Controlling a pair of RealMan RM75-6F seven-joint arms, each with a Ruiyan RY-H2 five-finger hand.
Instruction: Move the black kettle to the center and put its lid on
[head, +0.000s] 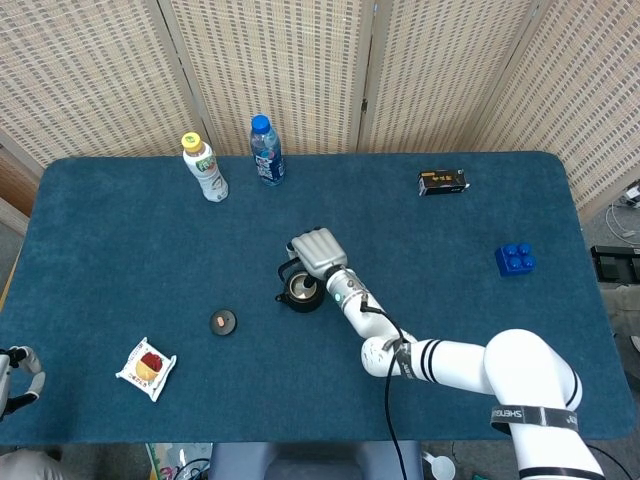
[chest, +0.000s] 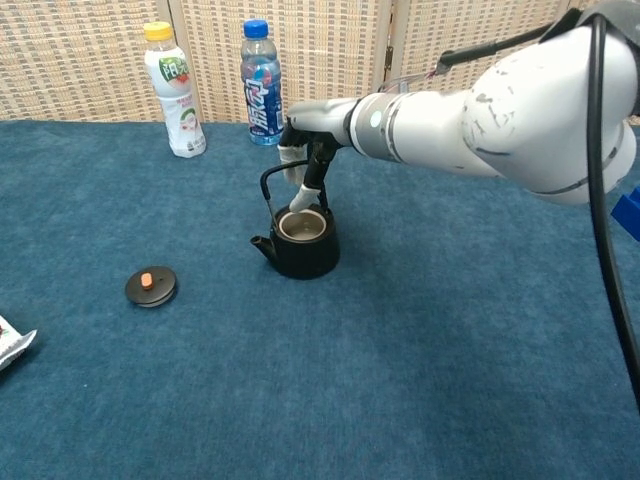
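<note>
Standing upright, black kettle (chest: 301, 243), spout toward lid (chest: 151, 286), handle raised

The right hand (head: 317, 249) covered the far rim of the black kettle (head: 300, 291) in the head view, so whether its fingers (chest: 303, 196) touched the handle or only hung over the opening could not be told. The left hand (head: 18, 378) was cut off by the lower left edge of the head view, its fingers partly open. A snack packet (chest: 10, 343) was cropped by the chest view's left edge. Print on the small black box (head: 442, 182) was too small to read, unlike the large print on the blue bottle
</note>
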